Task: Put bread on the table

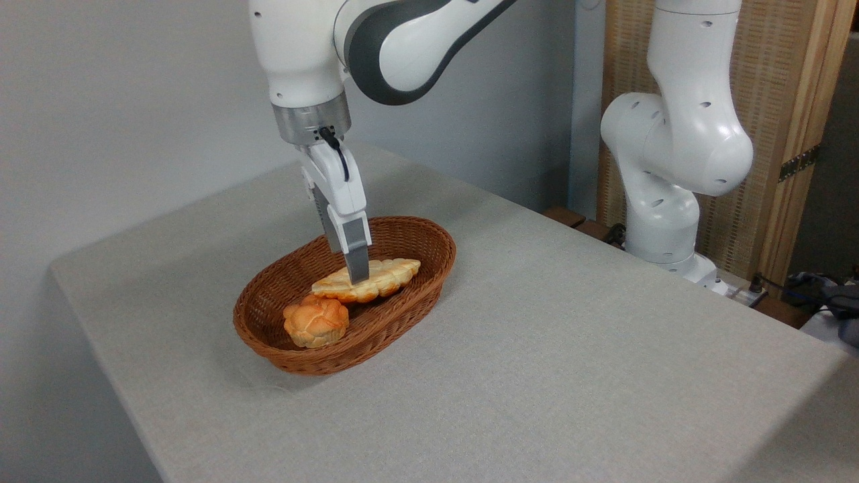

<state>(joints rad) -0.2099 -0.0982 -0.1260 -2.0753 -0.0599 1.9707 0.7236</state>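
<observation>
My counter (537, 349), draped in light grey cloth, carried a brown oval wicker basket (409, 231) towards its left and far side. In the basket's near left end sat a small round orange bun (315, 322). Just right of and behind the bun lay the braided loaf (389, 274), long and flat, pale gold with toasted patches, slanting up to the right inside the basket and touching the bun at its lower end. My gripper (358, 272) reached straight down into the basket onto the middle of the loaf. My gripper was open and I was not pinching the loaf. Far right stood my white arm base (671, 168).
</observation>
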